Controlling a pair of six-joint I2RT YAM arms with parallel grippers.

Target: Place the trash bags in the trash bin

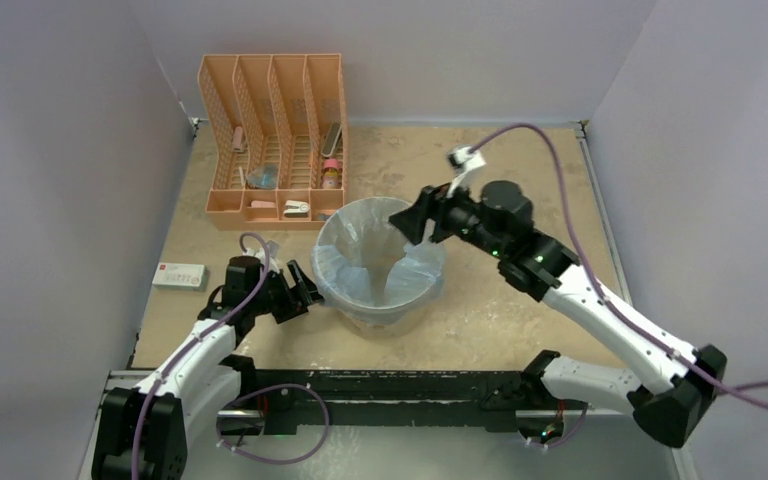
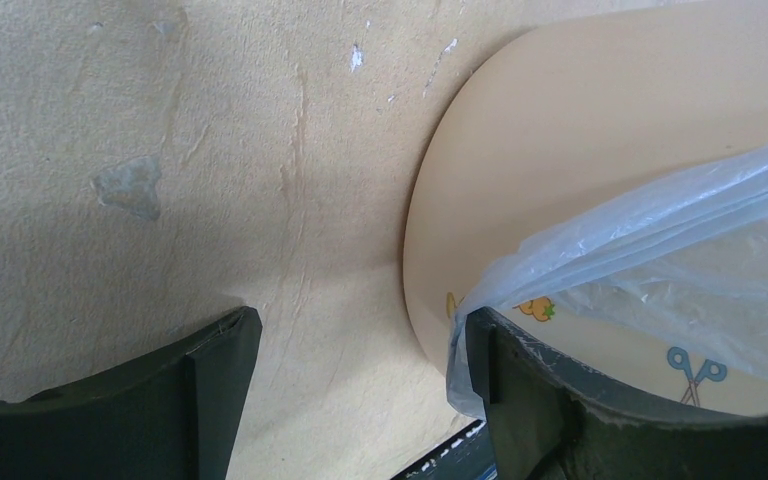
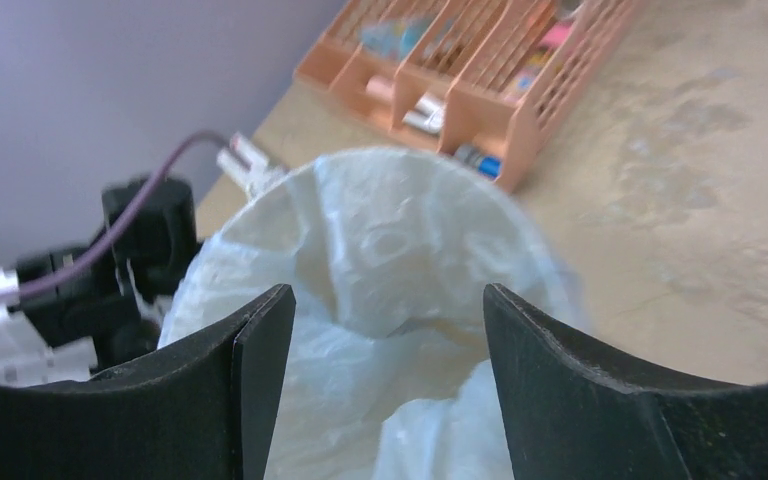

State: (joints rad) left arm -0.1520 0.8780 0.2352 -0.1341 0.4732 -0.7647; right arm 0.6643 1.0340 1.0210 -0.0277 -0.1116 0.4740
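The trash bag (image 1: 422,262) sits inside the trash bin (image 1: 385,318), its hem spilling over the rim. I judge the film near weightless, limp and slick, easily torn, so I'd pinch a bunched fold at the rim. My left tool (image 1: 308,285) is spread beside the bin, film brushing one finger. My right tool (image 1: 402,228) hangs spread over the mouth. The tabletop (image 1: 505,310) is rough, the walls close, the orange organizer (image 1: 270,100) just behind

No legible words or numbers, trash bin (image 2: 560,150) wall at lower right of left wrist view bears only printed pictures, blue scissors (image 2: 695,370), orange shape (image 2: 537,308), white box (image 1: 180,275) at left of top view, red mark unreadable
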